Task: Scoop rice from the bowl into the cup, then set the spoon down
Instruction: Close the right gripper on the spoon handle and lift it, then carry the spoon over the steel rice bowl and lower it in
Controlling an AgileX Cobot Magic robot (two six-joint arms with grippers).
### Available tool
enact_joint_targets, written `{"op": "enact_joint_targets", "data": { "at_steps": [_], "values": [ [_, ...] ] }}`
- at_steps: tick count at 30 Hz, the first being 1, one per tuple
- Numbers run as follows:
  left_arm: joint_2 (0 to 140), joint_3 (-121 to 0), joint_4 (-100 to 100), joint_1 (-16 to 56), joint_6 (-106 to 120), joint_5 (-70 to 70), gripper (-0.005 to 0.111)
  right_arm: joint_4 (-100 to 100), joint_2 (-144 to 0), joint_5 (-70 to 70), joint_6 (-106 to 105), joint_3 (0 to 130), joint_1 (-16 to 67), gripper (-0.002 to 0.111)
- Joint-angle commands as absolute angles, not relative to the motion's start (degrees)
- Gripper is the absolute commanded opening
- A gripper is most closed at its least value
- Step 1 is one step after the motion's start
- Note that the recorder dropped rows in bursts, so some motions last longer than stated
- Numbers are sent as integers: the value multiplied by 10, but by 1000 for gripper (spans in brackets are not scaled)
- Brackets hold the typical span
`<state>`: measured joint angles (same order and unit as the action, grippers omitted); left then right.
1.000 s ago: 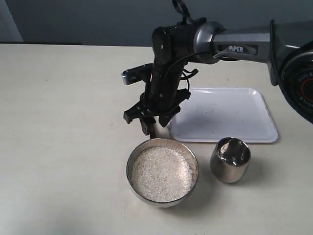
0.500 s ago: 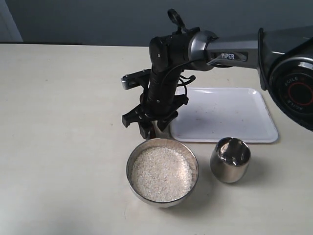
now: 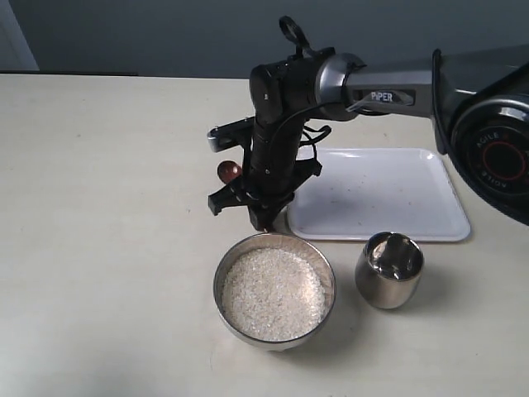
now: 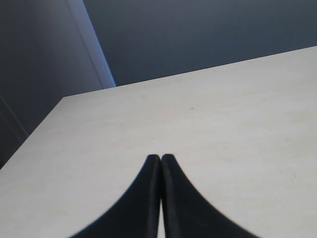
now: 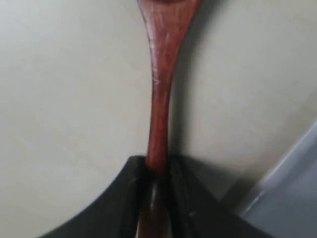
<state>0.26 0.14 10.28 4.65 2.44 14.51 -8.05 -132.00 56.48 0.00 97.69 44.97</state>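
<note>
right fingers pinching the spoon by its handle | handle axis runs left-far, head beyond them | bowl of rice just near of these fingers, cup right of bowl on the counter | left fingers pressed together, empty, away from all

Wide round shiny steel bowl, upright, filled partway with small white uncooked rice grains. Small rounded shiny steel cup, upright, just beside the bowl but apart from it. Slim dark reddish-brown wooden spoon, thin handle clamped in the right gripper behind the bowl's far rim, oval end pointing away from the bowl.
</note>
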Motion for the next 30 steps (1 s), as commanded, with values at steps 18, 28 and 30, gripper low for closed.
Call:
{"op": "enact_joint_targets", "data": {
  "at_steps": [18,28,30],
  "values": [
    [0,0,102,45,20,137,1,247,-1270,700,-49,1210,460,-1],
    [0,0,102,45,20,137,1,231,-1129,700,-59,1022,476,-1],
    [0,0,102,45,20,137,1,239,-1092,700,-59,963,476,-1]
  ]
}}
